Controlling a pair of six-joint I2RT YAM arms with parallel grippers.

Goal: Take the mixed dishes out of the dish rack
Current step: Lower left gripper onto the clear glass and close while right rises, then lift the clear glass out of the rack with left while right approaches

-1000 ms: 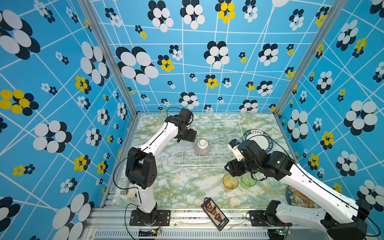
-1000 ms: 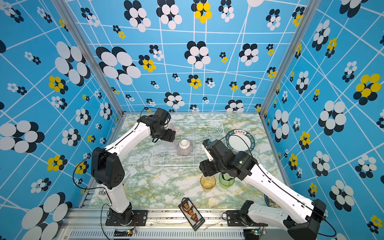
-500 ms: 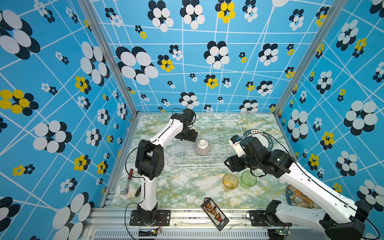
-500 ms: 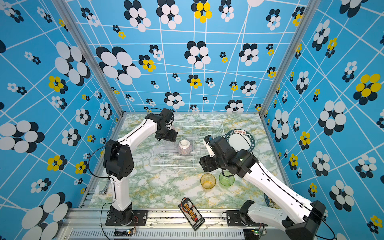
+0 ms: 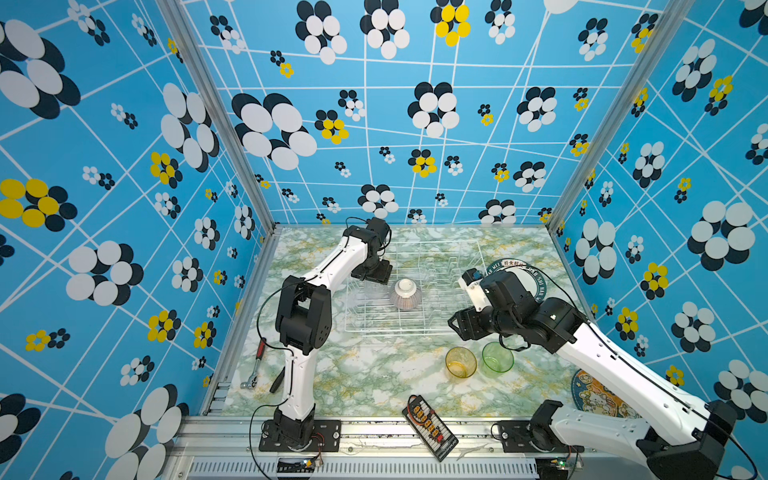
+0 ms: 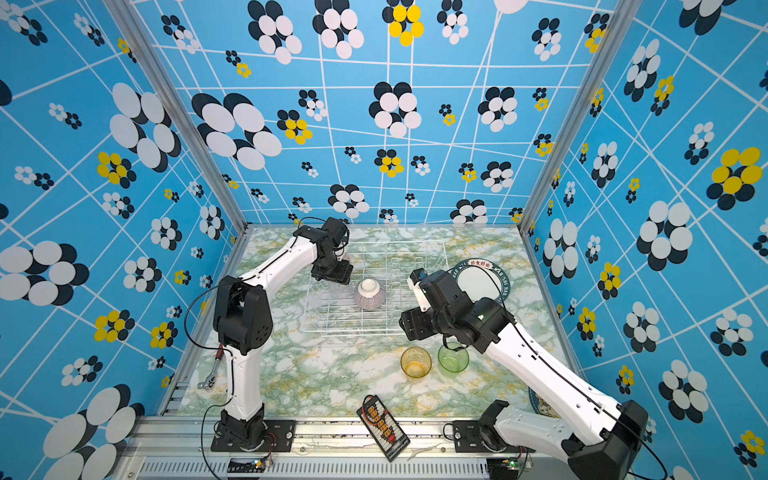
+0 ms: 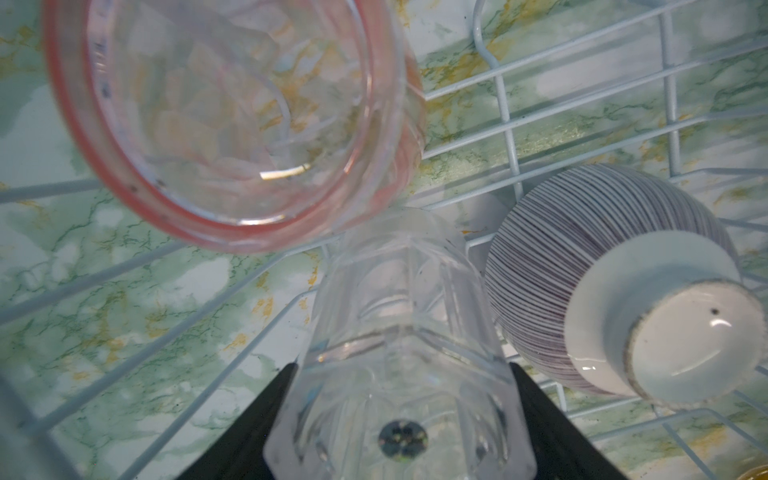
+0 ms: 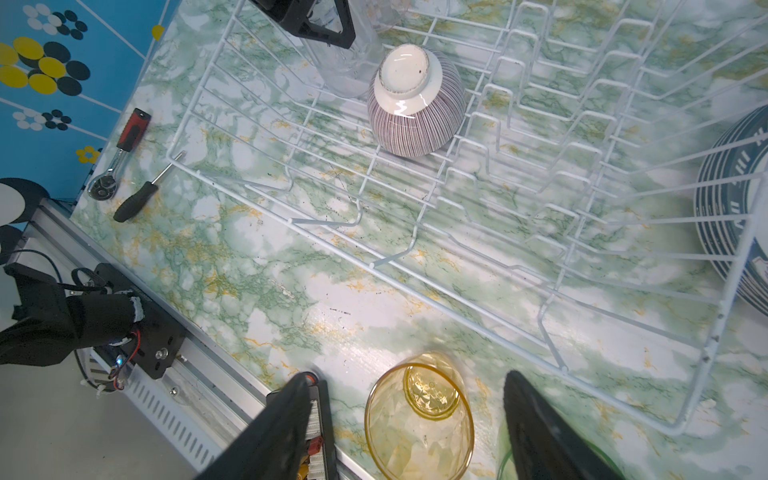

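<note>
In both top views the dish rack point(image 5: 374, 318) sits mid-table, with bare table point(image 5: 365, 374) at its 6 o'clock, stacked plates point(image 6: 476, 286) just past its 3 o'clock edge, and the yellow tumbler point(image 5: 460, 362) and green tumbler point(image 5: 497, 357) outside at 5 o'clock.

Left wrist view: the left gripper point(image 7: 402, 368) flanks the clear tumbler point(image 7: 399, 324) inside the rack, beside the pink tumbler point(image 7: 228, 116) and upturned bowl point(image 7: 602, 282). We cannot tell whether it pinches.

Right wrist view: the right gripper point(image 8: 408, 374) gapes, unloaded, above the yellow tumbler.
</note>
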